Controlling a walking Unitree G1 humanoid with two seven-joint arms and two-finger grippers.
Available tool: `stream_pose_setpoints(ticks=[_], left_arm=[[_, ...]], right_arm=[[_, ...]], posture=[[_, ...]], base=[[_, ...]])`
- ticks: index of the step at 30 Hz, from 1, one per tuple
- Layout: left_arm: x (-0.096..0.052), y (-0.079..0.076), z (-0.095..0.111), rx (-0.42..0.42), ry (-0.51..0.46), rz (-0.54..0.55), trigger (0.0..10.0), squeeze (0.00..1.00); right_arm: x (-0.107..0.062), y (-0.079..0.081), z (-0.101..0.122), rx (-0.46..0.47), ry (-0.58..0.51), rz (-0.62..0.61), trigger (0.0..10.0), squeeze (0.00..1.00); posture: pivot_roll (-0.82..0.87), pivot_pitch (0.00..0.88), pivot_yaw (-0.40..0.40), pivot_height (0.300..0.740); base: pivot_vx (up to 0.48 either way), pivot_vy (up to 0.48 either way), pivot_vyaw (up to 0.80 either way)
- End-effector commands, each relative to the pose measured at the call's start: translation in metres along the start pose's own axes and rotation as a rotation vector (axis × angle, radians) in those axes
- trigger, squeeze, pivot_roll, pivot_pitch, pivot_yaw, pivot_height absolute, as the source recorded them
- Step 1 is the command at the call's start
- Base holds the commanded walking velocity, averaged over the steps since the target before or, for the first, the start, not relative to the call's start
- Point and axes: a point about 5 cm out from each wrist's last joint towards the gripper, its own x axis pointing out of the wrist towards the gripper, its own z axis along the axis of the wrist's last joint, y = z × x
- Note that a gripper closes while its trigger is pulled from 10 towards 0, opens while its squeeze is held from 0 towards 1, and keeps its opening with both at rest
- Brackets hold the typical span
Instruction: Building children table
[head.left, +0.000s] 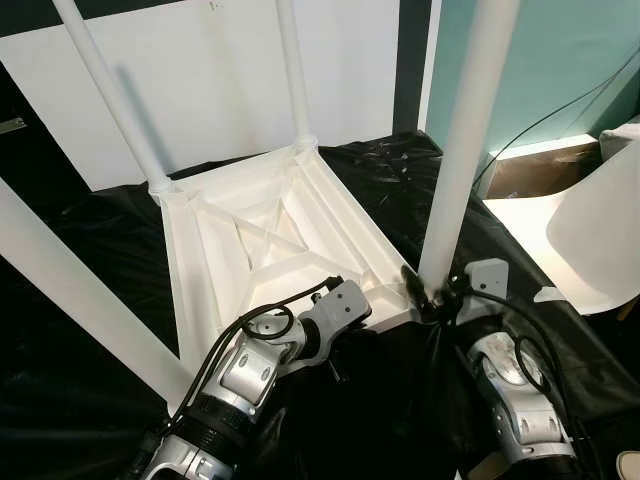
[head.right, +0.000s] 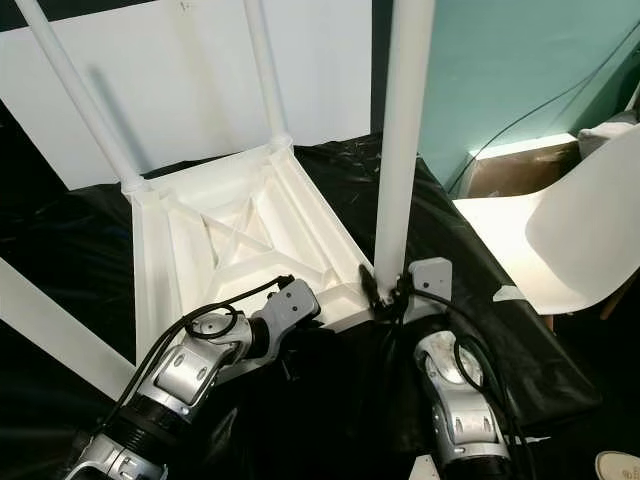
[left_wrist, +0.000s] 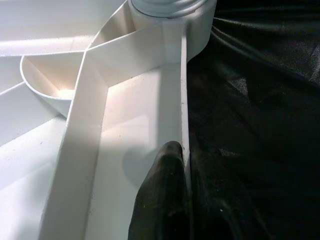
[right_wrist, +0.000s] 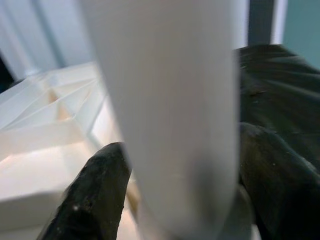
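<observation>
Nearest, both grippers work at the near edge of the upturned white table (head.left: 270, 240), which lies on black sheeting (head.left: 90, 260). Left gripper (left_wrist: 182, 165) pinches the table's thin rim, one finger inside, one outside. Right gripper (right_wrist: 180, 165) clasps the near-right leg (head.left: 465, 140) low down, just above its corner socket. If that leg tilts as it is pressed, it could jam or lever the table over. Farther back, two legs stand seated.

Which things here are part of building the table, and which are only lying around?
Part of the job:
- upturned white tabletop
- white leg held by the right gripper
- left gripper pinching the tabletop's rim

Lying about:
- white chair
- black cable
- black sheet
</observation>
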Motion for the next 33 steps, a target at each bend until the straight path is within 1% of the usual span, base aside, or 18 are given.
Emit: stream_pose_setpoints(ticks=[1,2,3,6,7,9,10,11,13,14,15,16,17,20,24,30,32,33], left_arm=[[0.002,-0.004,-0.042,-0.138,0.130,0.070,10.0,0.00],[0.002,-0.004,-0.042,-0.137,0.130,0.070,10.0,0.00],[0.002,-0.004,-0.042,-0.137,0.130,0.070,10.0,0.00],[0.003,-0.003,-0.041,-0.132,0.128,0.069,10.0,0.00],[0.003,-0.003,-0.041,-0.132,0.128,0.069,10.0,0.00],[0.003,-0.002,-0.040,-0.131,0.124,0.070,10.0,0.00],[0.003,-0.002,-0.039,-0.131,0.124,0.071,10.0,0.00],[0.003,-0.002,-0.039,-0.131,0.124,0.071,10.0,0.00],[0.003,-0.002,-0.040,-0.131,0.125,0.072,10.0,0.00],[0.003,-0.002,-0.040,-0.131,0.125,0.072,10.0,0.00],[0.003,-0.001,-0.040,-0.132,0.125,0.074,10.0,0.00],[0.003,-0.001,-0.040,-0.134,0.125,0.077,10.0,0.00],[0.003,-0.001,-0.040,-0.134,0.125,0.077,10.0,0.00],[0.002,0.000,-0.041,-0.139,0.125,0.085,10.0,0.00],[0.002,0.000,-0.042,-0.139,0.126,0.082,10.0,0.00],[0.002,-0.001,-0.042,-0.137,0.126,0.080,10.0,0.00],[0.002,-0.001,-0.041,-0.136,0.126,0.078,10.0,0.00],[0.003,-0.001,-0.041,-0.134,0.125,0.077,10.0,0.00]], right_arm=[[0.005,0.001,0.001,0.001,0.006,0.128,10.0,0.00],[0.007,-0.003,0.003,-0.010,0.002,0.169,10.0,0.00],[0.007,-0.003,0.003,-0.010,0.002,0.169,10.0,0.00],[0.015,-0.023,0.018,-0.055,-0.018,0.296,10.0,0.00],[0.015,-0.023,0.018,-0.055,-0.018,0.296,10.0,0.00],[0.021,-0.034,0.026,-0.040,-0.009,0.346,10.0,0.00],[0.022,-0.037,0.029,-0.048,0.017,0.403,10.0,0.00],[0.022,-0.037,0.029,-0.048,0.017,0.403,10.0,0.00],[0.018,-0.039,0.025,-0.088,0.109,0.524,10.0,0.00],[0.018,-0.039,0.025,-0.088,0.109,0.524,10.0,0.00],[0.015,-0.040,0.022,-0.106,0.146,0.566,7.1,0.00],[0.012,-0.039,0.018,-0.123,0.175,0.605,0.0,0.00],[0.012,-0.039,0.018,-0.123,0.175,0.605,0.0,0.00],[0.008,-0.041,0.015,-0.121,0.211,0.664,0.0,0.00],[0.010,-0.046,0.017,-0.109,0.209,0.670,0.0,0.00],[0.009,-0.047,0.017,-0.099,0.213,0.667,0.0,0.00],[0.007,-0.046,0.015,-0.093,0.222,0.671,0.0,0.00],[0.006,-0.037,0.013,-0.076,0.183,0.610,0.0,0.00]], posture=[[0.00,0.000,0.058,0.740],[0.00,0.000,0.058,0.740],[0.00,0.000,0.058,0.740],[0.00,0.000,0.059,0.740],[0.00,0.000,0.059,0.740],[0.00,0.000,0.059,0.740],[0.00,0.000,0.060,0.740],[0.00,0.000,0.060,0.740],[0.00,0.000,0.059,0.740],[0.00,0.000,0.059,0.740],[0.00,0.000,0.058,0.740],[0.00,0.000,0.058,0.740],[0.00,0.000,0.058,0.740],[0.00,0.000,0.057,0.740],[0.00,0.000,0.061,0.740],[0.00,0.000,0.064,0.740],[-0.01,0.000,0.066,0.740],[-0.01,0.000,0.064,0.740]], base=[[0.000,0.000,0.00],[0.000,0.000,0.00],[0.000,0.000,0.00],[0.000,0.000,0.00],[0.000,0.000,0.00],[0.000,0.000,0.00],[0.000,0.000,0.00],[0.000,0.000,0.00],[0.000,0.000,0.00],[0.000,0.000,0.00],[0.000,0.000,0.00],[0.000,0.000,0.00],[0.000,0.000,0.00],[0.000,0.000,0.00],[0.000,0.000,0.00],[0.000,0.000,0.00],[0.000,0.000,0.00],[0.000,0.000,0.00]])
